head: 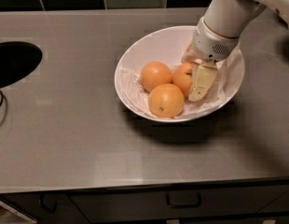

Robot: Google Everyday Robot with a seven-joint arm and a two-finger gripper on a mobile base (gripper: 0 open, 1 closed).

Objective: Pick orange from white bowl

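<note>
Legible text, labels, brands, numbers, signs: none found anywhere in the frame. Surfaces checked, all without readable marking: the white bowl (154, 41) at upper centre, the three oranges inside it, the grey countertop (65, 134), and the drawer fronts (135, 204) along the bottom edge. The gripper (196, 78), down inside the bowl right of centre and against the right-hand orange's right side, carries a small vent grille on its wrist housing but no lettering.
</note>
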